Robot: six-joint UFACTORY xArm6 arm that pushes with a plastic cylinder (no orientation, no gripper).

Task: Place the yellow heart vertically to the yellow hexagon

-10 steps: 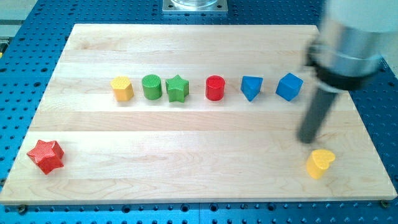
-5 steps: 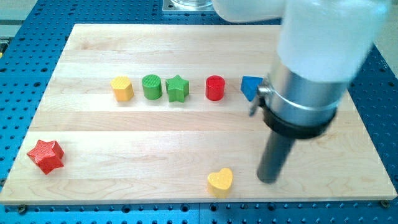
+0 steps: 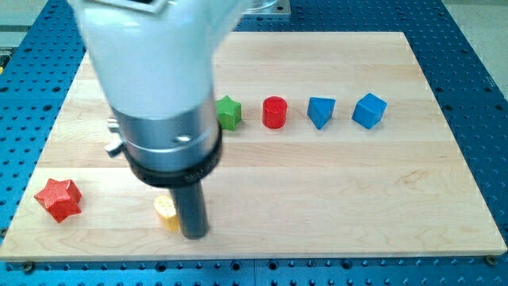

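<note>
My tip (image 3: 194,235) rests on the wooden board (image 3: 357,199) near the view's bottom edge. There is no gripper, only a plain rod, so nothing opens or closes. The yellow heart (image 3: 166,213) lies touching or just beside the rod on its left in the view, partly hidden behind it. The red star (image 3: 59,199) sits well to the tip's left. Above and to the right of the tip stand the green star (image 3: 230,111), red cylinder (image 3: 275,112), blue prism-like block (image 3: 321,111) and blue cube (image 3: 369,110). The arm's body hides the yellow hexagon.
</note>
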